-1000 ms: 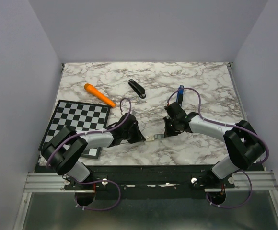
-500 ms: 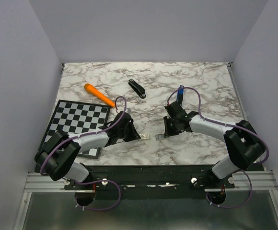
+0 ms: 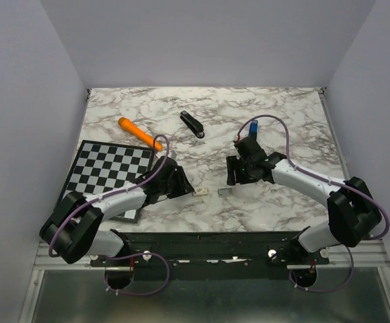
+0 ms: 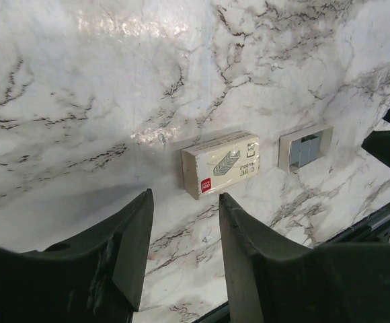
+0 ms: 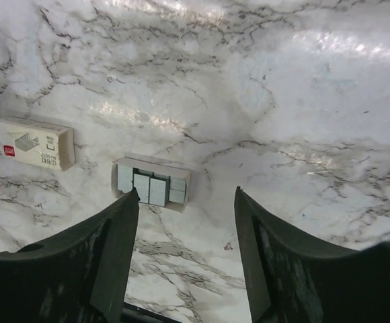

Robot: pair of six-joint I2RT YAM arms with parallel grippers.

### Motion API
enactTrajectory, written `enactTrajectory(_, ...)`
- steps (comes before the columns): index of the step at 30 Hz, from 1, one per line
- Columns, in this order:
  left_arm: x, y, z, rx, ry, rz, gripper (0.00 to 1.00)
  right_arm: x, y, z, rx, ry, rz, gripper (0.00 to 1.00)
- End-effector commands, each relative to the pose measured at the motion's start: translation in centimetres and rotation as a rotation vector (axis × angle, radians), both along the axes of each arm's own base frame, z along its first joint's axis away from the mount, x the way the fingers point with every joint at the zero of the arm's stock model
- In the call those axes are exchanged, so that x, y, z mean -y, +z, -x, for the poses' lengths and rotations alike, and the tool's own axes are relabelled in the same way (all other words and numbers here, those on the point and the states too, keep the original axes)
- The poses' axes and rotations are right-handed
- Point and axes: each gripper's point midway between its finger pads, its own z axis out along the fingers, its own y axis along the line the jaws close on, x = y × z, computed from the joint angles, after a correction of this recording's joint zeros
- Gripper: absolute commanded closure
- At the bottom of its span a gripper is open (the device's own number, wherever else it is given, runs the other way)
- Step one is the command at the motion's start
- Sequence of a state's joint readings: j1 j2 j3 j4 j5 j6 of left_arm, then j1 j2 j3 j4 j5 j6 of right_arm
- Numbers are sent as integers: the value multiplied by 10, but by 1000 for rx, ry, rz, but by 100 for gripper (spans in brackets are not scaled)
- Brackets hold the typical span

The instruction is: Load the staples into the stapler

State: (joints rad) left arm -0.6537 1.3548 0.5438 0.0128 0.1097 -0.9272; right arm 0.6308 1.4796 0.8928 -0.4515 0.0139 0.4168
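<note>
The staples are grey strips lying in a small open cardboard tray on the marble table, also seen as staples in the left wrist view. The empty whitish box sleeve lies just left of the tray. My left gripper is open and empty, just short of the sleeve. Open and empty too, my right gripper stands right beside the tray, its left finger at the tray's edge. The black stapler lies far back, well away from both grippers.
An orange marker lies at the back left. A checkered board covers the left side, partly under my left arm. The table's front edge runs close in front of sleeve and tray.
Both grippers were shut on the box between them. They have opened and drawn apart, leaving sleeve and tray lying separately on the table.
</note>
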Motion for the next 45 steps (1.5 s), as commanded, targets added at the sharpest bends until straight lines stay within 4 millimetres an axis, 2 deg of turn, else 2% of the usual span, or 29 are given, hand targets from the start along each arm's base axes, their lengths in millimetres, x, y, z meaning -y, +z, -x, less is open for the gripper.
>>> enactTrajectory(1, -18, 8, -5, 47, 42, -40, 40, 18, 29, -19, 91, -58, 61, 28)
enactTrajectory(3, -26, 16, -9, 73, 53, -53, 31, 27, 37, -31, 115, -98, 69, 24)
enactTrajectory(4, -29, 20, -11, 89, 59, -61, 23, 32, 39, -35, 117, -118, 78, 20)
enactTrajectory(5, -33, 31, -16, 121, 73, -63, 19, 40, 41, -41, 122, -149, 87, 18)
enactTrajectory(7, -45, 37, -18, 147, 81, -112, 11, 51, 48, -55, 144, -205, 116, 11)
enactTrajectory(8, -50, 53, -25, 201, 103, -123, 9, 59, 51, -62, 153, -238, 126, 9)
enactTrajectory(9, -58, 55, -23, 209, 93, -164, 7, 63, 60, -73, 178, -272, 133, 7)
enactTrajectory(10, -64, 62, -25, 235, 99, -185, 4, 68, 57, -78, 163, -303, 143, 3)
enactTrajectory(11, -67, 79, -28, 281, 109, -186, 1, 76, 58, -85, 163, -339, 145, 2)
enactTrajectory(13, -84, 89, -28, 324, 115, -265, 1, 80, 62, -102, 170, -378, 142, 0)
enactTrajectory(14, -89, 106, -29, 372, 127, -262, 1, 85, 61, -110, 168, -399, 143, 0)
enactTrajectory(15, -99, 110, -28, 389, 143, -305, 1, 86, 62, -117, 169, -407, 141, 0)
enactTrajectory(16, -104, 116, -28, 412, 149, -316, 1, 84, 71, -127, 185, -419, 127, 0)
enactTrajectory(17, -111, 129, -27, 465, 150, -331, 1, 87, 61, -135, 164, -431, 140, 0)
enactTrajectory(20, -124, 146, -20, 551, 136, -365, 1, 87, 55, -158, 153, -460, 143, 2)
enactTrajectory(23, -128, 158, -12, 618, 114, -350, 1, 87, 53, -176, 156, -481, 146, 5)
enactTrajectory(24, -129, 160, -10, 636, 102, -353, 1, 88, 42, -181, 139, -484, 167, 6)
enactTrajectory(27, -130, 166, -3, 682, 76, -335, 1, 87, 28, -193, 115, -486, 188, 11)
enactTrajectory(30, -131, 170, 2, 712, 63, -326, 1, 88, 20, -198, 96, -483, 210, 18)
enactTrajectory(36, -127, 176, 5, 767, 13, -315, 1, 90, 6, -191, 63, -451, 247, 45)
enactTrajectory(37, -125, 176, 5, 770, 5, -313, 1, 90, 5, -188, 56, -436, 250, 55)
enactTrajectory(39, -120, 177, 5, 782, -28, -306, 1, 92, 6, -178, 47, -417, 253, 63)
enactTrajectory(40, -114, 176, 6, 784, -57, -290, 1, 90, 9, -176, 53, -388, 243, 73)
enactTrajectory(42, -108, 176, 5, 793, -87, -280, 1, 86, 13, -162, 60, -331, 225, 81)
enactTrajectory(44, -101, 175, 6, 796, -128, -266, 1, 74, 14, -151, 72, -230, 206, 82)
enactTrajectory(45, -98, 175, 5, 811, -148, -266, 1, 72, 15, -139, 73, -196, 204, 85)
